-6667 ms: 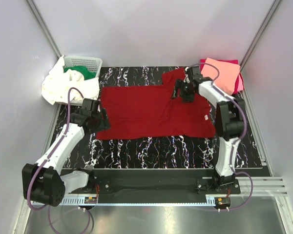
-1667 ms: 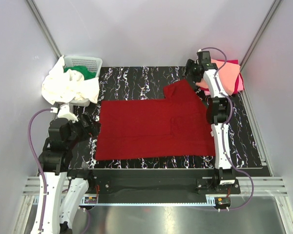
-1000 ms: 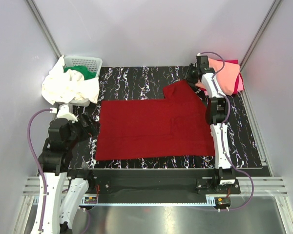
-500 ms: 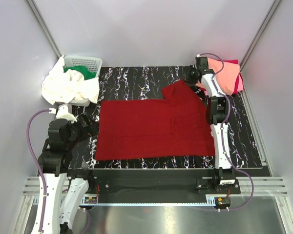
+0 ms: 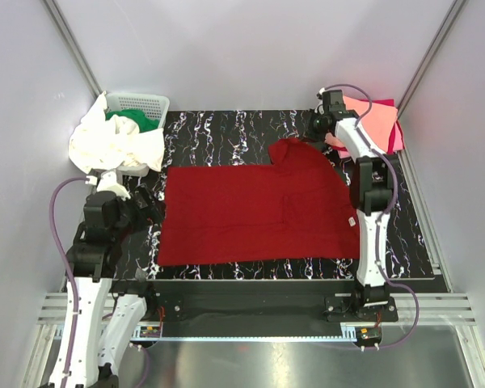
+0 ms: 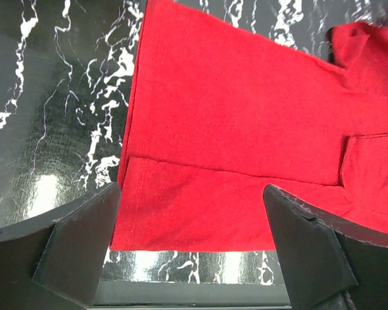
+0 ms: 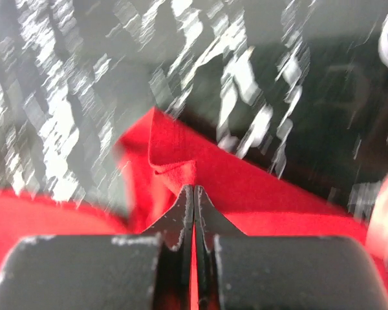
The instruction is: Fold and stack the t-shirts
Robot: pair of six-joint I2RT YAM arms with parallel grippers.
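Observation:
A dark red t-shirt (image 5: 250, 206) lies spread flat on the black marbled table (image 5: 226, 129). My right gripper (image 5: 310, 134) is at the shirt's far right sleeve (image 5: 293, 149). In the right wrist view the jaws are pressed together on a raised fold of that red cloth (image 7: 181, 169), with the gripper (image 7: 194, 190) shut on it. My left gripper (image 5: 149, 212) hovers open beside the shirt's left hem; the left wrist view shows its fingers (image 6: 84, 232) spread wide above the shirt (image 6: 246, 123) and touching nothing. A folded salmon pink t-shirt (image 5: 370, 121) rests on a magenta one (image 5: 398, 139) at the far right.
A white lattice basket (image 5: 141, 101) stands at the far left corner. A white t-shirt (image 5: 113, 144) is draped over it and a green one (image 5: 137, 120) lies inside. Grey walls close in the table on three sides. A black rail (image 5: 242, 295) runs along the near edge.
My right gripper has closed on the sleeve tip, which now stands bunched up. The right arm's elbow has swung slightly rightward. The left arm has lifted its gripper.

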